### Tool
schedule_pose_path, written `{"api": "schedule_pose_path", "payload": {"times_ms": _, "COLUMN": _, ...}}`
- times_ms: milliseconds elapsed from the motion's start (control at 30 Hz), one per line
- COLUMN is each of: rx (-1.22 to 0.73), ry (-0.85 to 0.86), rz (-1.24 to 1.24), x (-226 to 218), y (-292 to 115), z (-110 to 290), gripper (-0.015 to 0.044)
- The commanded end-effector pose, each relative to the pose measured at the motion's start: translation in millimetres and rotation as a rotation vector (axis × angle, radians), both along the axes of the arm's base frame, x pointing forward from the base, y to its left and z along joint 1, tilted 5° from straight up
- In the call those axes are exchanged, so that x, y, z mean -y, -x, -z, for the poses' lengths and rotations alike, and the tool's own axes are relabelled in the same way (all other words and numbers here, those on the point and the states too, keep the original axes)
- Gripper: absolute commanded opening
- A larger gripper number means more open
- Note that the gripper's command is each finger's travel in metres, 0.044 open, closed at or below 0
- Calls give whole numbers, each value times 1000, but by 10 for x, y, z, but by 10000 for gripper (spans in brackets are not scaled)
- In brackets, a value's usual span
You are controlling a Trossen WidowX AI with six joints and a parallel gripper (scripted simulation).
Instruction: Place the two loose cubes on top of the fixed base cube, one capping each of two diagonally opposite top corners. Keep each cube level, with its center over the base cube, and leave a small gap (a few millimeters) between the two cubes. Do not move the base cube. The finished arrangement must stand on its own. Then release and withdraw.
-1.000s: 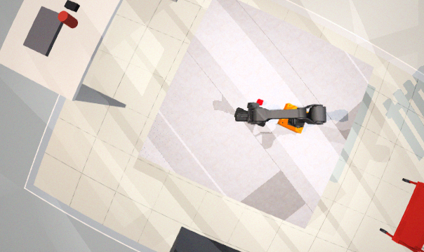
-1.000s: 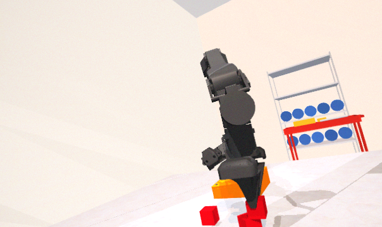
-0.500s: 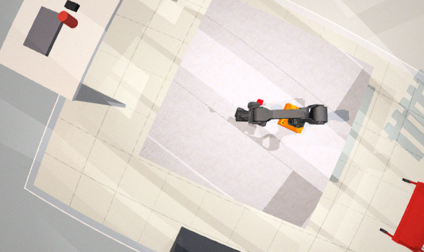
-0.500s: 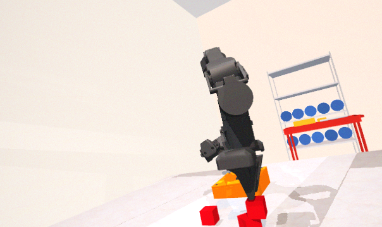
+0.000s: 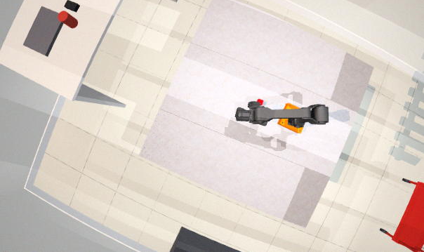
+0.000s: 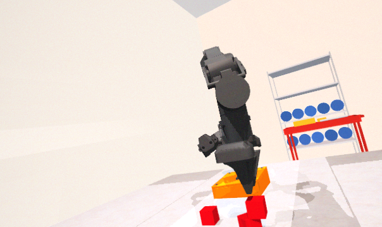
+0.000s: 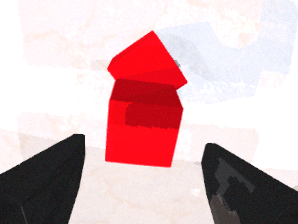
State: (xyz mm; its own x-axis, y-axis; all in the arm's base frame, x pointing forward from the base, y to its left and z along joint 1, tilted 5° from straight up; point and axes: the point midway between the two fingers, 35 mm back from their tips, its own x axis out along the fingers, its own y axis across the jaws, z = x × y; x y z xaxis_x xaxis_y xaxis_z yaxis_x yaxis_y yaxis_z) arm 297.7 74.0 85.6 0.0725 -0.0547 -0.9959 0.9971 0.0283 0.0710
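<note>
My gripper (image 7: 145, 149) (image 6: 250, 191) is open, its two dark fingers standing clear on either side of a red cube (image 7: 141, 125) (image 6: 256, 207). That cube rests on a corner of the red base cube (image 7: 148, 59) (image 6: 247, 221), which shows turned at an angle beneath it. The second loose red cube (image 6: 209, 215) (image 5: 260, 101) lies on the table to one side of the stack. In the overhead view the arm hides the stack, and the gripper (image 5: 239, 114) points left.
The arm stands on an orange mount (image 5: 296, 127) (image 6: 221, 187) just behind the cubes. A red table (image 6: 322, 124) and a shelf with blue discs (image 6: 310, 111) stand far off by the wall.
</note>
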Motion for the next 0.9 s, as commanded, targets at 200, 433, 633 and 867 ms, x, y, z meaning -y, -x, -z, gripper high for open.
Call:
{"api": "schedule_pose_path", "payload": {"times_ms": 200, "rx": -22, "ry": 27, "rz": -367, "x": 360, "y": 91, "z": -137, "gripper": 265}}
{"api": "schedule_pose_path", "payload": {"times_ms": 433, "rx": -38, "ry": 49, "rz": -661, "x": 619, "y": 192, "z": -234, "gripper": 265}}
{"api": "schedule_pose_path", "payload": {"times_ms": 633, "rx": -53, "ry": 69, "rz": -913, "x": 826, "y": 300, "z": -311, "gripper": 265}}
{"api": "schedule_pose_path", "payload": {"times_ms": 867, "rx": -71, "ry": 92, "rz": -1208, "x": 1044, "y": 447, "z": -393, "gripper": 265}}
